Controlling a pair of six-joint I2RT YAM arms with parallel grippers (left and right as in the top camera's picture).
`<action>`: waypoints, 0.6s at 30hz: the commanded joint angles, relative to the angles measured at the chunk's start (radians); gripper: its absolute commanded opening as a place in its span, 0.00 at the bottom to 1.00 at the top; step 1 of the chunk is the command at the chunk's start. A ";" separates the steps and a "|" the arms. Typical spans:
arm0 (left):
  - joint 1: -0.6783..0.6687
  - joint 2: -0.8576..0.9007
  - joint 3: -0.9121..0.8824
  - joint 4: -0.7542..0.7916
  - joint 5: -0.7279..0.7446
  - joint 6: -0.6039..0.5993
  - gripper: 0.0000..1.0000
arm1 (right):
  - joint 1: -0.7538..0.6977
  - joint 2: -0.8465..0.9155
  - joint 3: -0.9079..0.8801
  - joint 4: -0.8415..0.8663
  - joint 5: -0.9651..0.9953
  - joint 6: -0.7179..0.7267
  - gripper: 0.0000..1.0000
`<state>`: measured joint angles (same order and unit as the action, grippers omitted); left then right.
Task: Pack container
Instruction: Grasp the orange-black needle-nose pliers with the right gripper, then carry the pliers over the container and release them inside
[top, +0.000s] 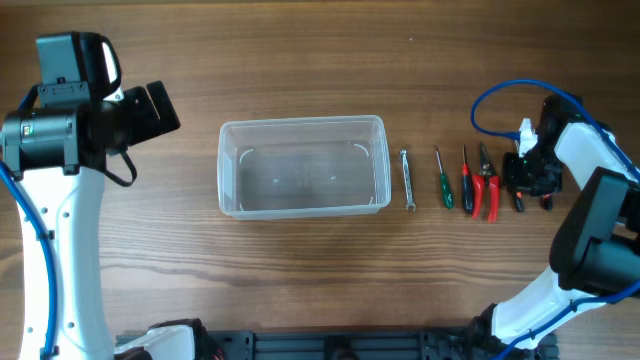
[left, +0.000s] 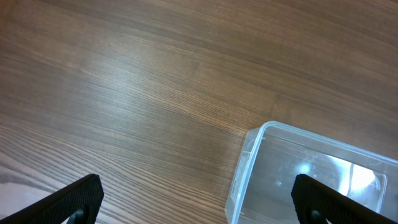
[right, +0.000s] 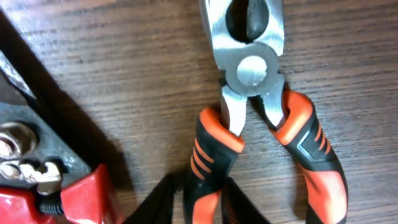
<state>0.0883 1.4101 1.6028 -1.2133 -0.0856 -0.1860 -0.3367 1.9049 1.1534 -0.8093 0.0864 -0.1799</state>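
The clear plastic container (top: 228, 165) stands empty at the table's middle; its left corner shows in the left wrist view (left: 245, 163). My left gripper (top: 155, 110) is open and empty above bare wood to the container's left, and its fingers frame the left wrist view (left: 202, 202). My right gripper (top: 527, 178) is down at the far right on the orange-and-black pliers (top: 520, 199). In the right wrist view its fingers (right: 202, 190) are closed on either side of one handle of the pliers (right: 252, 71), which lie flat on the table.
A row of tools lies right of the container: a silver wrench (top: 407, 180), a green screwdriver (top: 441, 180), a red screwdriver (top: 466, 182) and red-handled cutters (top: 488, 188), the last also partly seen in the right wrist view (right: 68, 199). A blue cable (top: 500, 92) loops above the right arm.
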 joint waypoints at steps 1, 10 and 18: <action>0.006 -0.002 0.005 0.000 -0.010 -0.013 1.00 | 0.001 0.022 -0.030 0.032 0.002 0.027 0.08; 0.006 -0.002 0.005 0.000 -0.010 -0.013 1.00 | 0.003 -0.050 0.298 -0.222 -0.115 0.313 0.04; 0.006 -0.002 0.005 0.000 -0.010 -0.013 1.00 | 0.581 -0.502 0.568 -0.278 -0.439 0.106 0.04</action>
<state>0.0883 1.4101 1.6028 -1.2148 -0.0856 -0.1860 -0.0582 1.5490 1.6920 -1.1236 -0.2764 0.0853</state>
